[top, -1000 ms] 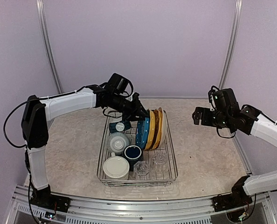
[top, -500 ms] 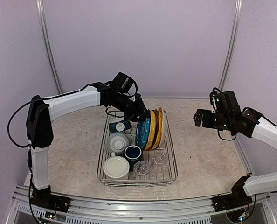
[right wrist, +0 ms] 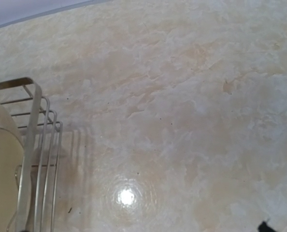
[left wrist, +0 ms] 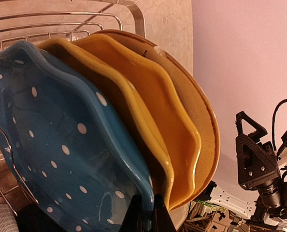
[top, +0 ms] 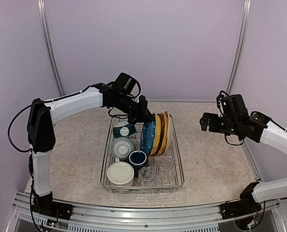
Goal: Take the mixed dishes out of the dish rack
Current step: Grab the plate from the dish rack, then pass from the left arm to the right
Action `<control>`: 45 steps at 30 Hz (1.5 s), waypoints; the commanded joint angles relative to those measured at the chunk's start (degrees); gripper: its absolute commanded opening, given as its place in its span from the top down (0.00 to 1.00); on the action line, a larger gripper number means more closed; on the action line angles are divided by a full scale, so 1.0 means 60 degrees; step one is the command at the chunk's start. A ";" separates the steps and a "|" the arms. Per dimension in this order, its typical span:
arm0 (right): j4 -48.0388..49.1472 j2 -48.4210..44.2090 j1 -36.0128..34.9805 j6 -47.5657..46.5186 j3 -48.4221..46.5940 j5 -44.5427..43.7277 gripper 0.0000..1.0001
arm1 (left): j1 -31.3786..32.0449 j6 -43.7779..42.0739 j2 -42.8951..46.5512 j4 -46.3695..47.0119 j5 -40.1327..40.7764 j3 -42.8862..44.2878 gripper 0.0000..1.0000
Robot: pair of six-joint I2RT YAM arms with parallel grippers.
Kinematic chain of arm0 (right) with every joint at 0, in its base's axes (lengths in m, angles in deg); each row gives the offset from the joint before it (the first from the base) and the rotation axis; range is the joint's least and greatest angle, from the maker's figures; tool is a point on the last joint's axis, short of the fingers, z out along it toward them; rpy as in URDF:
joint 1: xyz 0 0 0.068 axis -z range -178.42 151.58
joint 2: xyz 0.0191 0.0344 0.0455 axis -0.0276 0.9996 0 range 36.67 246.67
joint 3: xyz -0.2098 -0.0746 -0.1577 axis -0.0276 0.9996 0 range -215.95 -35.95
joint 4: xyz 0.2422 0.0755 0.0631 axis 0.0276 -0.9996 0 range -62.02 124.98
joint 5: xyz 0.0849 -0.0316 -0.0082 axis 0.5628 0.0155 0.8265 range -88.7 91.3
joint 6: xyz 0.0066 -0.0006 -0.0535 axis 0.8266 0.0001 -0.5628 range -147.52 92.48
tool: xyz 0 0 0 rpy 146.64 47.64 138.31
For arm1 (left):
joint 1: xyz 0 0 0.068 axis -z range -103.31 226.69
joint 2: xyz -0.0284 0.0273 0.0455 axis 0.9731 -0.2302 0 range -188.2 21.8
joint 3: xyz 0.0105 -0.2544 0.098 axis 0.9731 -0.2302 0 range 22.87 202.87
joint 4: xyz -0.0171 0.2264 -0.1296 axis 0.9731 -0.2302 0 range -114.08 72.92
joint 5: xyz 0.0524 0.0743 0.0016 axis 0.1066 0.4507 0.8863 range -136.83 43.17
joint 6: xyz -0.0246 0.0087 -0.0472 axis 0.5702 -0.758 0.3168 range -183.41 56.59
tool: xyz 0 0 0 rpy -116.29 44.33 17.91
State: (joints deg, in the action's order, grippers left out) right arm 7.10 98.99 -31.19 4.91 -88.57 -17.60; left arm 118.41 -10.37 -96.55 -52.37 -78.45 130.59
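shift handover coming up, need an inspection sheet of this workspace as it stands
surface: beige marbled table, lamp glare on it
job's things: rack holds upright blue plate, yellow plates, mugs, glasses
clutter: nothing seen
grippers: left gripper shut on the blue plate's rim; right gripper open, empty, over the table
cables: black cable loops beside the left arm; another at the right wrist
surroundings: lilac walls, grey poles, metal rail at the near edge
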 commanded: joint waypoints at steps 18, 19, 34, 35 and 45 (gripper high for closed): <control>0.0441 0.0113 -0.0087 -0.0049 -0.0170 0.0069 0.00 | -0.0631 0.0513 0.2260 0.2782 -0.2754 -0.2267 1.00; 0.0442 0.0159 -0.0087 -0.0064 -0.0210 0.0073 0.00 | -0.0682 0.0652 0.2332 0.3037 -0.2897 -0.2416 1.00; 0.0424 0.0580 -0.0087 -0.0318 -0.0708 0.0178 0.00 | -0.0801 0.0992 0.2755 0.2550 -0.3083 -0.1750 1.00; 0.0438 0.0587 -0.0087 -0.0332 -0.0731 0.0208 0.00 | -0.0800 0.1001 0.2782 0.2543 -0.3050 -0.1752 1.00; 0.0989 0.1155 -0.1092 -0.1068 -0.1604 0.0745 0.00 | -0.0583 0.0930 0.2982 0.1918 -0.2355 -0.0957 1.00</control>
State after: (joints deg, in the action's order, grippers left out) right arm 10.75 103.98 -33.62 1.10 -93.84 -14.16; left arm 114.01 -3.97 -82.93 -42.62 -92.68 119.12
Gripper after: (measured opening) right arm 0.997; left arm 0.022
